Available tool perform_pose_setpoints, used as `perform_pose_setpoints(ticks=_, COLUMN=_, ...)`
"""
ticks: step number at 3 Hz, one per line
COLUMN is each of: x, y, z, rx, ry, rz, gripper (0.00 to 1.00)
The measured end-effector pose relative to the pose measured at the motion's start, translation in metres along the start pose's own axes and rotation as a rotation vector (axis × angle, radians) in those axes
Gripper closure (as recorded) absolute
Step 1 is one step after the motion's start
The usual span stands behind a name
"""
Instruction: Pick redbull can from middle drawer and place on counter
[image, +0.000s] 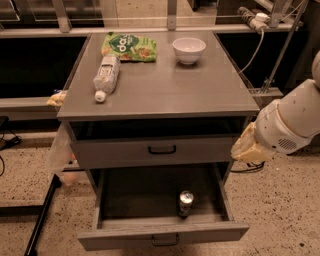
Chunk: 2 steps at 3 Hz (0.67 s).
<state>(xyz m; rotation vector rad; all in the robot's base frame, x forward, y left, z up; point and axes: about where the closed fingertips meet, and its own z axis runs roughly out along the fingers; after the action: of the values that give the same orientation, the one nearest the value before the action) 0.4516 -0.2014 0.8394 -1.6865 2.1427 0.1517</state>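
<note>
The redbull can (185, 202) stands upright inside the open middle drawer (162, 239), near its front wall and right of centre. The drawer is pulled out at the bottom of the grey cabinet, its dark inside showing. The counter (160, 85) is the flat grey top above. My gripper (247, 148) hangs at the end of the white arm by the cabinet's right side, level with the upper drawer front, above and to the right of the can. It holds nothing that I can see.
On the counter lie a clear white-capped plastic bottle (106, 76), a green snack bag (129, 46) and a white bowl (189, 50). The shut upper drawer front (161, 150) sits above the open drawer. A dark bar (42, 222) leans at lower left.
</note>
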Motion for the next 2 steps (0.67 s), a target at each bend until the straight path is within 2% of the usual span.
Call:
perform_pose_setpoints(ticks=1, x=0.0, y=0.0, z=0.0, rx=0.0, ry=0.0, rz=0.0, gripper=1.0)
perform_pose_setpoints(ticks=2, x=0.019, y=-0.001, z=0.019, rx=0.032, ry=0.043, rz=-0.035, gripper=1.0)
